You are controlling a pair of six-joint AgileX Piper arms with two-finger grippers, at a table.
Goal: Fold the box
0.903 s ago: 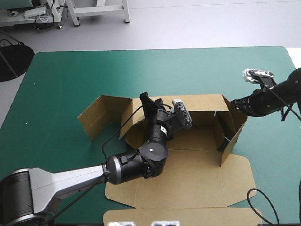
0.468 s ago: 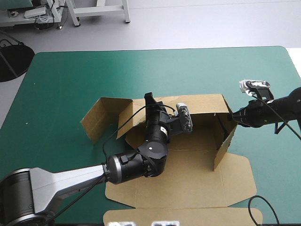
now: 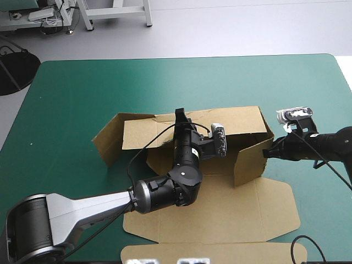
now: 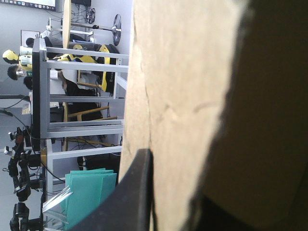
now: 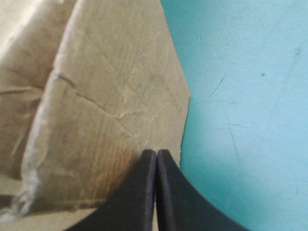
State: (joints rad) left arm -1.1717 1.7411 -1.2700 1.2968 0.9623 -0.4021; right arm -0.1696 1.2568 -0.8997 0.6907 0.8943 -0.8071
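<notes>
The brown box (image 3: pixel 220 204) is sitting half-formed in the middle of the teal-green bench (image 3: pixel 82 88), its lid lying flat toward the near edge. The left hand (image 3: pixel 179 115) is reaching in over the floor panel and pinching the top edge of the back wall (image 3: pixel 239 121), apparently to keep that wall standing while the end is being worked. Its own camera is showing board sandwiched between the black fingers (image 4: pixel 137 192), so it is clamped on the box. The right hand (image 3: pixel 267 153) is coming in from the right with its fingers pressed together into one point and nothing between them. The tip is nudging the outer face of the right side flap (image 5: pixel 110 110), using the closed fingers as a pusher rather than a grip. Compared with just before, that flap has been swinging inward, from standing out at the box's right end to angling across the floor panel. The right hand has been following it in, and the left hand has been shifting slightly along the wall.
</notes>
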